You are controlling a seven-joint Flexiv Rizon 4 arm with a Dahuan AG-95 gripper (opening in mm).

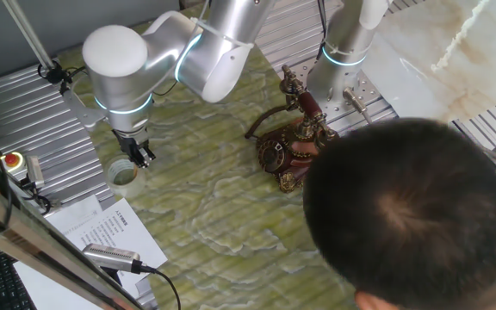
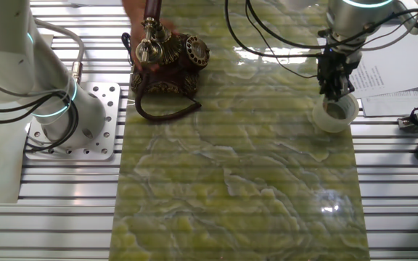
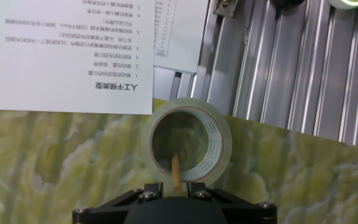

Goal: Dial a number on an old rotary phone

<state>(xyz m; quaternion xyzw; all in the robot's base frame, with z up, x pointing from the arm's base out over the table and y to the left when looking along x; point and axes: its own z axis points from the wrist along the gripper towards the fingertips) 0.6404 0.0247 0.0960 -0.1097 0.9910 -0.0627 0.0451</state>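
The old rotary phone point(image 1: 295, 146) stands at the far side of the green marbled table. It has a dark red-brown body, brass trim, a round dark dial and its handset on the cradle. It also shows in the other fixed view point(image 2: 169, 61). My gripper point(image 1: 140, 155) is far from it, at the opposite table edge, just above a clear tape roll point(image 1: 123, 172). In the hand view my gripper point(image 3: 174, 183) holds a thin wooden stick point(image 3: 176, 168) that points into the tape roll's point(image 3: 188, 140) hole. The gripper point(image 2: 334, 90) hovers over the roll point(image 2: 334, 114).
A person's head point(image 1: 412, 215) blocks the near right of one fixed view, and a hand point(image 2: 140, 14) reaches near the phone's handset. Printed paper sheets point(image 3: 73, 50) lie on ribbed metal point(image 3: 303, 68) beside the tape roll. A second arm's base point(image 2: 64, 109) stands near the phone.
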